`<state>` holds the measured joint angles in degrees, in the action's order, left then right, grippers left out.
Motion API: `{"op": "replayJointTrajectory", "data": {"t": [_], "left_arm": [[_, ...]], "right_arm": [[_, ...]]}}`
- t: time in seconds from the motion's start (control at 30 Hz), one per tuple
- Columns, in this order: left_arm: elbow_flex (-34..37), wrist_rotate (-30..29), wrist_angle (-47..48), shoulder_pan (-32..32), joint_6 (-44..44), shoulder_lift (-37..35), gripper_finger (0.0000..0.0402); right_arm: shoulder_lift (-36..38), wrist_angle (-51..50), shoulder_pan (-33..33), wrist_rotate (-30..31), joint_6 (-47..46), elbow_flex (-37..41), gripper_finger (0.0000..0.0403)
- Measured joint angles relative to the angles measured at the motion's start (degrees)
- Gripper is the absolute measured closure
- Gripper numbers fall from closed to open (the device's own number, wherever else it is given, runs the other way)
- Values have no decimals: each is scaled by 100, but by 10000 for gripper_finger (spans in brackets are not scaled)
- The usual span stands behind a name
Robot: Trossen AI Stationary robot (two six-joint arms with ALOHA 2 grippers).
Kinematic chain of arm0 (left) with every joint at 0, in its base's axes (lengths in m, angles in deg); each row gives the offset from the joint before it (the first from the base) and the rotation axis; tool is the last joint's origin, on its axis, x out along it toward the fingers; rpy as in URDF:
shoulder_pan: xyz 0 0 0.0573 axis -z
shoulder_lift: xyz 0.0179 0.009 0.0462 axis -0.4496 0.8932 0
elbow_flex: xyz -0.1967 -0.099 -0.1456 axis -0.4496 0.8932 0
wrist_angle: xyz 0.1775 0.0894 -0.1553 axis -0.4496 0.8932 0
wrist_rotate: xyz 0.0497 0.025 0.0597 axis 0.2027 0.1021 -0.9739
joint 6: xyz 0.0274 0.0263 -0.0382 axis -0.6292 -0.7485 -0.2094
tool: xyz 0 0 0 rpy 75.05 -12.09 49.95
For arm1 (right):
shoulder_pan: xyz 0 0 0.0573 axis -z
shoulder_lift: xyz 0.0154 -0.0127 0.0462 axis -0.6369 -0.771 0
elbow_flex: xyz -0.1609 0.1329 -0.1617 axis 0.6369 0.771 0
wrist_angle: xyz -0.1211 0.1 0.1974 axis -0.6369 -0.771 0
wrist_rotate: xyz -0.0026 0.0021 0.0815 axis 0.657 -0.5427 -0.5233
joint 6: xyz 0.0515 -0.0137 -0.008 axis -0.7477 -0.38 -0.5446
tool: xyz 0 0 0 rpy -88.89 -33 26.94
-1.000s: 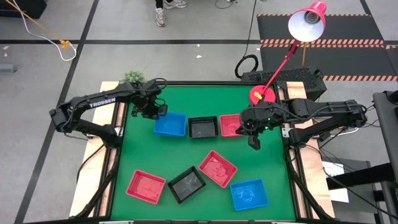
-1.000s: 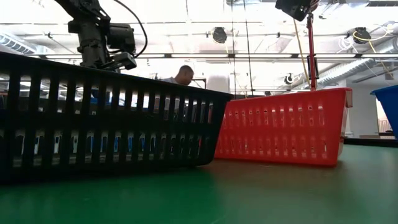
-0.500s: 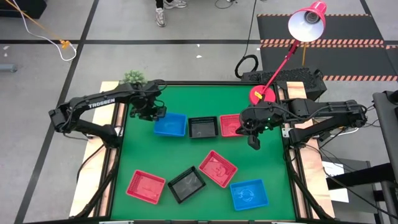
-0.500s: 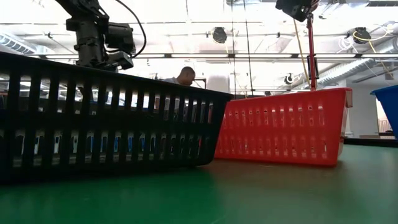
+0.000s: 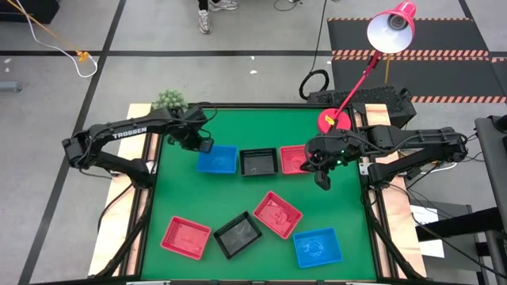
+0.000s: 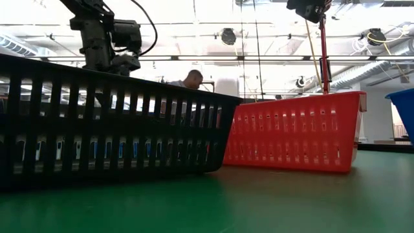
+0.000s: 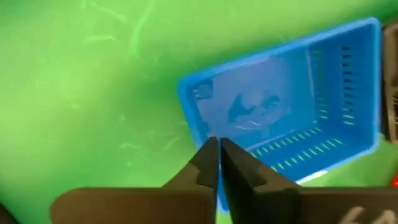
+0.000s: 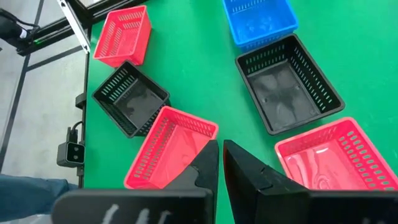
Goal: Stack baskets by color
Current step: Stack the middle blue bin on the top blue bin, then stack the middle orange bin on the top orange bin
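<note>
Blue point(image 5: 219, 160), black point(image 5: 258, 161) and red point(image 5: 291, 158) baskets stand in a row at the far side of the green table. Nearer lie a red basket point(image 5: 277, 214), a black one point(image 5: 238, 234), another red one point(image 5: 185, 237) and a blue one point(image 5: 317, 247). My left gripper point(image 7: 219, 143) is shut and points down over the far blue basket's point(image 7: 292, 106) far left corner, its tips at the rim. My right gripper point(image 5: 323, 182) hangs shut and empty above the table, right of the far red basket. My left gripper's shut tips stand at the rim point(image 7: 200, 132) of the far blue basket near a corner, coming from above. The fingers hide the spot, and I cannot tell whether they touch it. The basket rests flat on the table.
A red desk lamp point(image 5: 391, 25) leans over the far right corner from its round base point(image 5: 333, 121). A small green plant point(image 5: 169, 98) sits at the far left corner. Bare green mat lies along the far edge and between the two rows of baskets.
My left gripper has rolled a little about its own pointing line while staying over the blue basket's far left corner. No basket has moved.
</note>
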<state>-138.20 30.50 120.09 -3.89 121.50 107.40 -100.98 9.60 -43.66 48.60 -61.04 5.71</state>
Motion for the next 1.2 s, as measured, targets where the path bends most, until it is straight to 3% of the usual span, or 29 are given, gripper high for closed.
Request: {"op": "replayJointTrajectory", "data": {"t": [0.33, 0.47, 0.67, 0.77, 1.0, 1.2], "left_arm": [[170, -190, 20, 6, -91, -88, 366], [173, -185, -189, 39, -420, -94, 366], [175, 4, -840, 70, -710, -366, 386], [174, 5, -1140, 117, -827, -565, 398], [175, -40, -1164, 402, -520, -933, 384], [174, -143, -1179, 1012, -139, -1214, 397]], "right_arm": [[0, 12, 0, -3, -716, 0, 385], [0, 10, 0, -27, -2041, 0, 385], [0, 145, -349, -858, -3889, 0, 385], [0, 367, -905, -549, -4779, 0, 385], [-77, 300, -1937, 597, -7024, 0, 385], [-309, 1013, -2792, 792, -8355, -2, 385]]}}
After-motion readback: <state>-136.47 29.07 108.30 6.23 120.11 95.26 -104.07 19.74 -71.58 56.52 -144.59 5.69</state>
